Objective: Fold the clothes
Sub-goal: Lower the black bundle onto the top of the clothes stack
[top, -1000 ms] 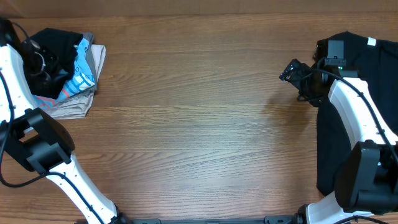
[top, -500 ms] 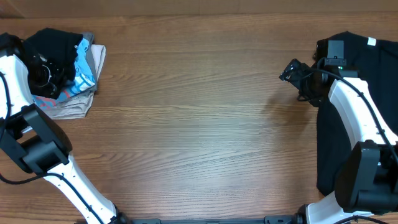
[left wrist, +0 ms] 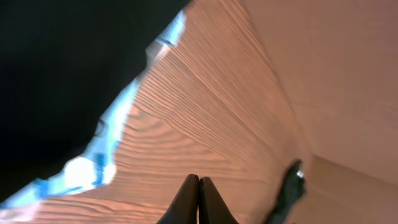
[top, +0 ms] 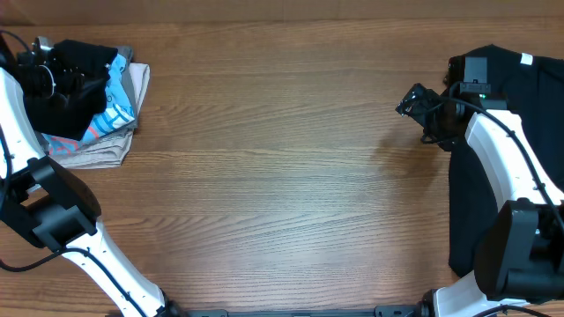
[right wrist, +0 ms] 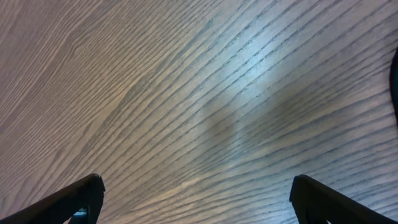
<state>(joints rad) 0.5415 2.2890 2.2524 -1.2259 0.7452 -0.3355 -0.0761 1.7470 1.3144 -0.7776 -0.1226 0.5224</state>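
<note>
The clothes [top: 539,99] lie at both ends of the worktop [top: 282,176]. A black T-shirt [top: 463,220] is spread at my right edge, and a heaped pile [top: 101,123] of black, blue-patterned and grey fabric sits at the far left. My right claw [top: 408,99] hangs wide open and empty over bare wood just beside the shirt. My left claw [left wrist: 198,199] is pressed shut on nothing, by the pile. I'd bring the shirt to the middle first: pinch its nearest edge, one layer only, and drag it flat. Since a second ago my left arm has swung farther back; the right hasn't moved.
</note>
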